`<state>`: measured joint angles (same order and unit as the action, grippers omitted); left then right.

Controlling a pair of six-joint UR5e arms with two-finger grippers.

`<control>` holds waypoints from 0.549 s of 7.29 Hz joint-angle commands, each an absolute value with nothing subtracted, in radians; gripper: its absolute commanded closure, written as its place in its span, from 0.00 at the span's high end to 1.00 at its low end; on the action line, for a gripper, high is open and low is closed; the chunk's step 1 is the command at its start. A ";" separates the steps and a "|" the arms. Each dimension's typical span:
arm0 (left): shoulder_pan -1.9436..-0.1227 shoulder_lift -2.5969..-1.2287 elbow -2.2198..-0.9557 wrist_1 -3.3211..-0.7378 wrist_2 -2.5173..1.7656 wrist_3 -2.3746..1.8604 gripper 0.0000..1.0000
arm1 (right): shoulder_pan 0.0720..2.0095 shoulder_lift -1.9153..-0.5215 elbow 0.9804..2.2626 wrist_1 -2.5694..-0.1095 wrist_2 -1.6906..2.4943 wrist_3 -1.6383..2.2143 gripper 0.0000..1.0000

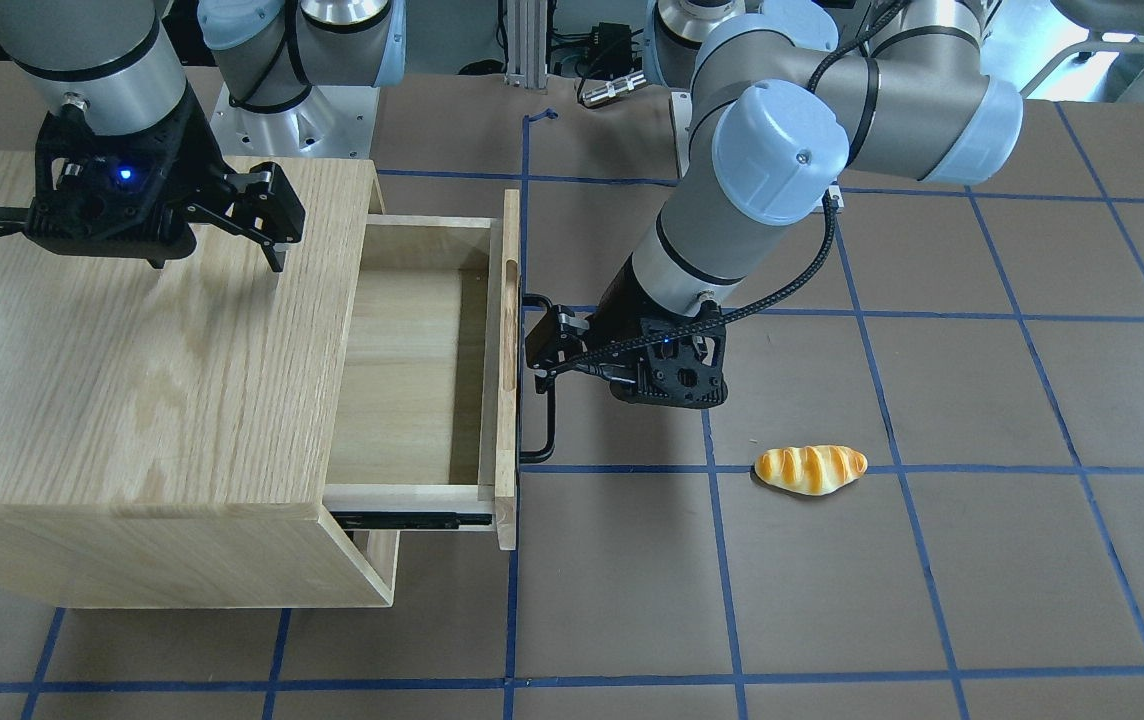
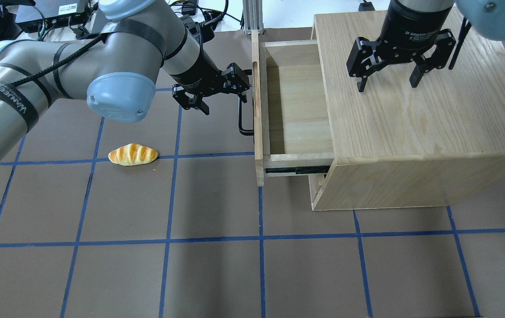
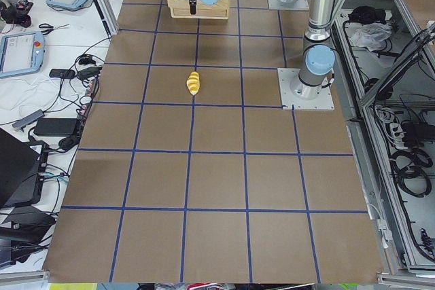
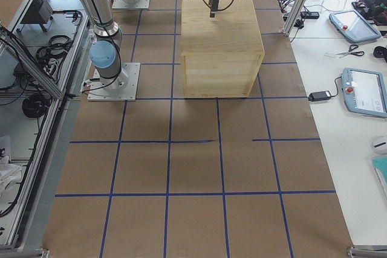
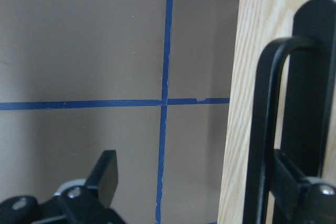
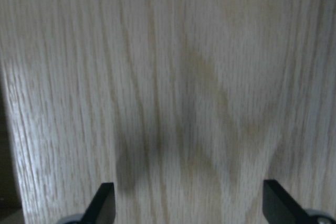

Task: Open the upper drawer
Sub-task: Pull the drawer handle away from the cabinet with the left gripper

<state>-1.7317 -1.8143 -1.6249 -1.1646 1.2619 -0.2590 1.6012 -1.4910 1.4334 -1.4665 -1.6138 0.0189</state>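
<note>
Sticking out of the big wood cabinet (image 2: 411,132), the upper drawer (image 2: 294,110) is pulled well open, and its pale floor shows. Its black handle (image 2: 242,119) faces the left gripper (image 2: 225,96). That gripper's fingers (image 5: 107,174) are spread wide apart and squeeze nothing. One finger sits right by the handle bar, and the other is out over the counter (image 2: 217,265).

The right gripper (image 2: 387,86) hangs over the cabinet top with its fingers (image 6: 102,203) spread wide too, holding nothing. I cannot tell if the tips touch the wood.

The counter is flat and brown, marked into squares by blue tape lines. A little yellow bread roll (image 2: 132,154) lies on it, well apart from the drawer, close to a tape line. Beside the counter stands a white bench (image 4: 338,167) with a grey screen pad (image 4: 366,92), scissors (image 4: 347,54) and black wires.
</note>
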 commanded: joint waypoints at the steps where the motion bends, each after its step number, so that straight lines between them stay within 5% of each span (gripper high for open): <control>1: -1.695 -1.801 -1.628 -1.205 1.262 -0.214 1.00 | 1.601 -1.491 1.433 -1.466 -1.614 0.018 1.00; 4: -1.661 -1.784 -1.629 -1.248 1.262 -0.189 1.00 | 1.601 -1.491 1.434 -1.466 -1.614 0.018 1.00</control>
